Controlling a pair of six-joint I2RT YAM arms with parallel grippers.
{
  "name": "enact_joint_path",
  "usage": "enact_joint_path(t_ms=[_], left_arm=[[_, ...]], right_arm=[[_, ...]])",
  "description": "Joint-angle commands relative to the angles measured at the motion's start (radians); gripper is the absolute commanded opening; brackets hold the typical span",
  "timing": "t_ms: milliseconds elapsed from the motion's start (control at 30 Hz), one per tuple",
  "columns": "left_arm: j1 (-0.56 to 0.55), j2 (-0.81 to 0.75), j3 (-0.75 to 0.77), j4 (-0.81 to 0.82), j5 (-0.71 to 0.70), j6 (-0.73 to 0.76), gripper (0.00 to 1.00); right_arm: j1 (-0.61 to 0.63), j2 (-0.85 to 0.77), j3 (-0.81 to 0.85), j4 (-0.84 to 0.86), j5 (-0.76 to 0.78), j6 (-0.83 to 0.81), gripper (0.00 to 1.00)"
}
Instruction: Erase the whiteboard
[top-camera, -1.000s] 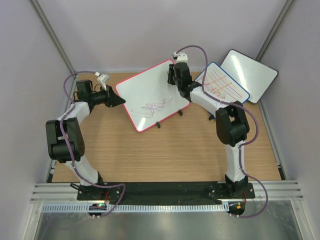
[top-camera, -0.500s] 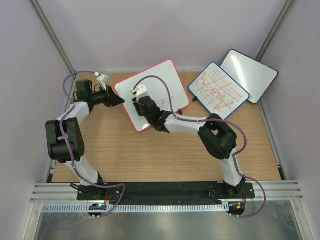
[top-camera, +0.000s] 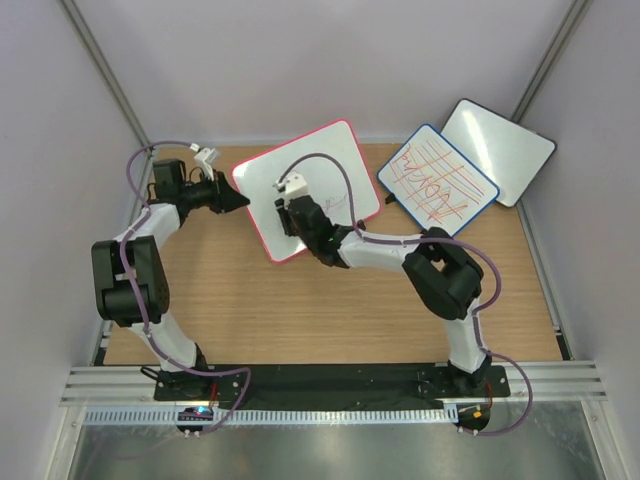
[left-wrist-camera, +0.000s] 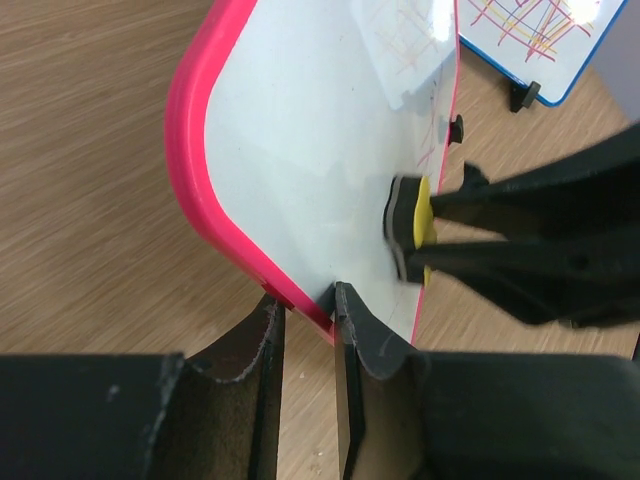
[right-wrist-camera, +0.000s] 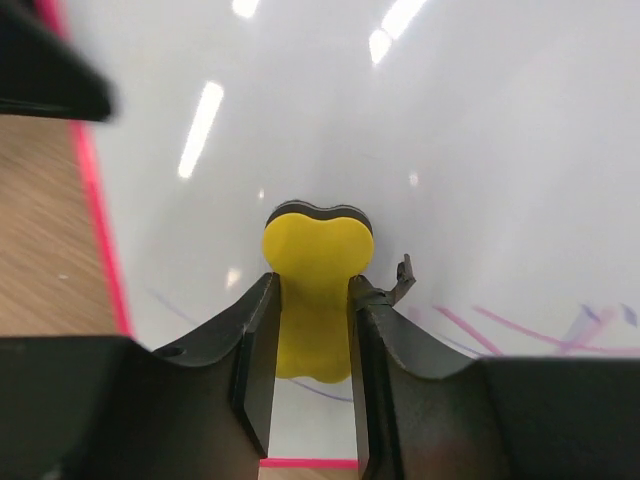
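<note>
The whiteboard (top-camera: 318, 160) with its red-pink frame stands tilted on small black feet at the back middle of the table. My left gripper (top-camera: 243, 203) is shut on the pink frame (left-wrist-camera: 300, 305) at the board's left edge. My right gripper (top-camera: 285, 221) is shut on a yellow eraser (right-wrist-camera: 315, 270) with a black pad, pressed flat against the white surface (right-wrist-camera: 470, 140) near the left side. From the left wrist view the eraser (left-wrist-camera: 413, 212) shows side-on against the board (left-wrist-camera: 300, 140). Thin purple and pink strokes (right-wrist-camera: 500, 325) remain beside and below the eraser.
A smaller blue-framed board (top-camera: 437, 180) with red lines leans to the right of the whiteboard. A blank black-framed board (top-camera: 498, 137) stands behind it at the back right. Pale walls close in the table (top-camera: 330, 310) on three sides.
My right arm swept with the eraser from the board's upper right edge across to its left part, then shifted slightly right. The scribbles seen a second ago are mostly covered by the arm. The left gripper stayed put.
</note>
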Motion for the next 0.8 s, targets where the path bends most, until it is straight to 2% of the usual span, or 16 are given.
enact_joint_path(t_ms=[0, 133, 367, 533, 600, 767], left_arm=[[-0.014, -0.052, 0.015, 0.005, -0.007, 0.11, 0.0], [-0.014, -0.052, 0.018, -0.001, -0.009, 0.12, 0.0], [-0.014, -0.043, 0.018, -0.007, -0.015, 0.123, 0.0], [-0.016, -0.045, 0.02, -0.007, -0.01, 0.12, 0.0], [-0.019, -0.043, 0.021, -0.007, -0.012, 0.12, 0.0], [-0.026, -0.042, 0.023, -0.007, -0.013, 0.114, 0.0]], right_arm=[[-0.125, -0.077, -0.127, -0.04, 0.141, 0.029, 0.01], [-0.245, -0.147, -0.246, -0.011, 0.16, 0.069, 0.01], [-0.287, -0.128, -0.231, -0.032, 0.135, 0.062, 0.01], [-0.187, -0.108, -0.192, -0.027, 0.144, 0.037, 0.01], [-0.104, -0.091, -0.166, -0.02, 0.15, 0.013, 0.01], [0.016, -0.017, -0.087, -0.013, 0.097, 0.012, 0.01]])
